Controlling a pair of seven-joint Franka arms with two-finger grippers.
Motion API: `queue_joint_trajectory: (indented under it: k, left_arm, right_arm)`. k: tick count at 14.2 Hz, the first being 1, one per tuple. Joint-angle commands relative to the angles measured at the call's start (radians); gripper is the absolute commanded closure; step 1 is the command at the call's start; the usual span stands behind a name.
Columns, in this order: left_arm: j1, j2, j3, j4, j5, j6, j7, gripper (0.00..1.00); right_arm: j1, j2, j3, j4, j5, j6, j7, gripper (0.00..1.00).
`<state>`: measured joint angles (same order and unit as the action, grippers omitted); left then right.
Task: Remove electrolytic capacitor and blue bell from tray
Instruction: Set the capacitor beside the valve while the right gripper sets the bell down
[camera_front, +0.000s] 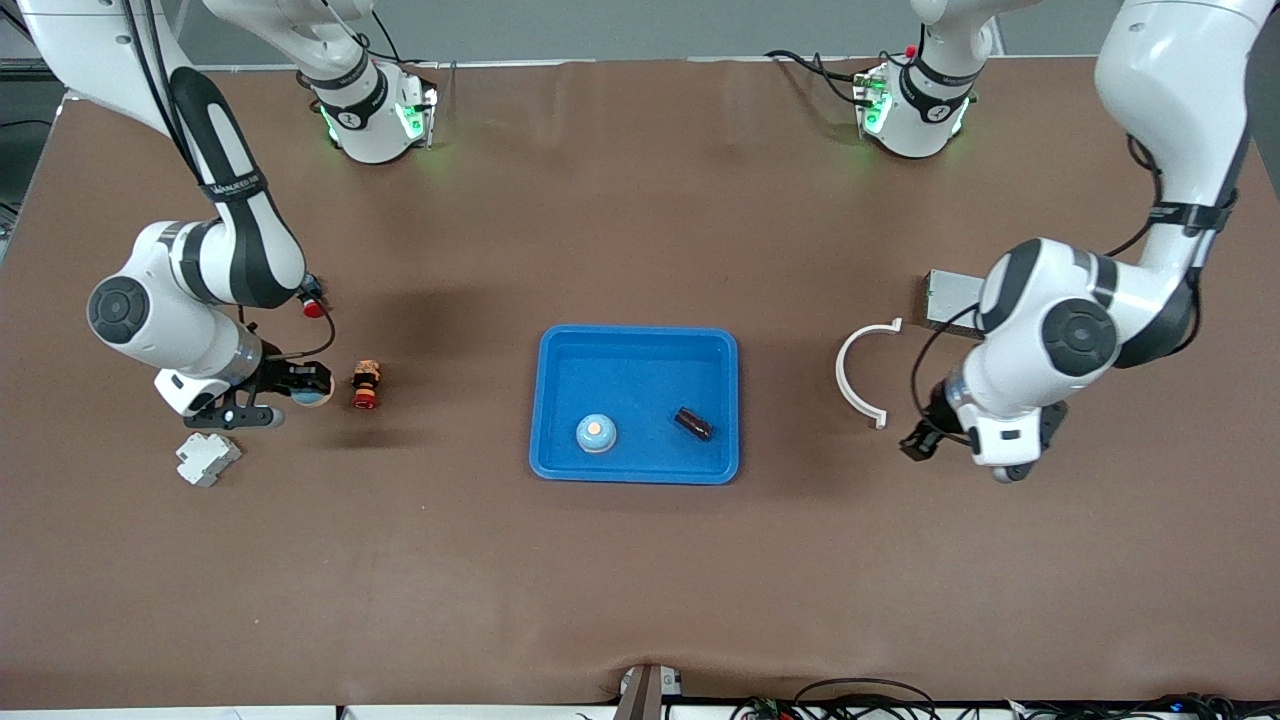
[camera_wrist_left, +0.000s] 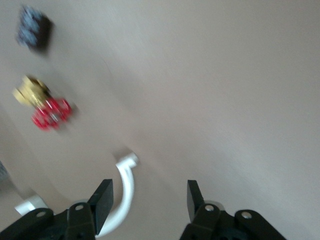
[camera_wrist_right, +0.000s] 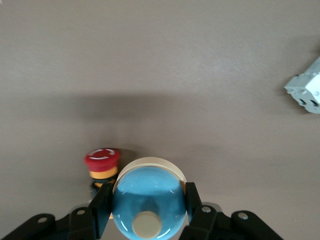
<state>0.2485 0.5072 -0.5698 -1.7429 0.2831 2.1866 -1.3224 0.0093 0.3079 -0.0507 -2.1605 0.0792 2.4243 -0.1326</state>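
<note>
Right now your right gripper (camera_wrist_right: 148, 200) pinches a blue bell (camera_wrist_right: 150, 210) low over the table, with a red push button (camera_wrist_right: 102, 162) just beside its fingers, likely a set-down spot. Well away from it, the tray (camera_front: 560, 345) holds a second bell (camera_front: 596, 432) and the electrolytic capacitor (camera_front: 693, 422). Your left gripper (camera_wrist_left: 150, 192) waits spread and empty, with a white curved bracket (camera_wrist_left: 127, 185) under one finger.

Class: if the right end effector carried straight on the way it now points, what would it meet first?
Depth is unclear, so it might touch the table first or the red emergency-stop button, which stands just beside the right end effector and the blue bell it grips.
</note>
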Motion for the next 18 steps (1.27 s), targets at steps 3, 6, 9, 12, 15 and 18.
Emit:
queue_joint_trajectory:
  k: [3, 6, 9, 12, 15, 18]
  left_arm:
    - [-0.171, 0.115, 0.002, 0.138, 0.005, -0.021, -0.271, 0.32]
    - [-0.257, 0.192, 0.005, 0.213, 0.008, -0.013, -0.395, 0.32]
    - [-0.336, 0.258, 0.014, 0.267, 0.010, 0.013, -0.431, 0.33]
    - [-0.373, 0.295, 0.016, 0.267, 0.007, 0.088, -0.466, 0.34]
    - [-0.461, 0.327, 0.083, 0.267, 0.010, 0.186, -0.517, 0.35]
    - [-0.558, 0.356, 0.178, 0.267, 0.007, 0.257, -0.531, 0.36]
  right_arm:
    - [-0.093, -0.024, 0.015, -0.074, -0.010, 0.078, -0.100, 1.00]
    - [-0.104, -0.003, 0.015, -0.084, -0.010, 0.102, -0.102, 1.00]
    - [-0.115, 0.036, 0.015, -0.082, -0.010, 0.130, -0.096, 1.00]
    - [-0.115, 0.069, 0.017, -0.081, -0.007, 0.156, -0.091, 1.00]
    - [-0.112, 0.086, 0.017, -0.075, 0.002, 0.162, -0.087, 1.00]
    - [-0.111, 0.114, 0.017, -0.073, 0.004, 0.191, -0.076, 1.00]
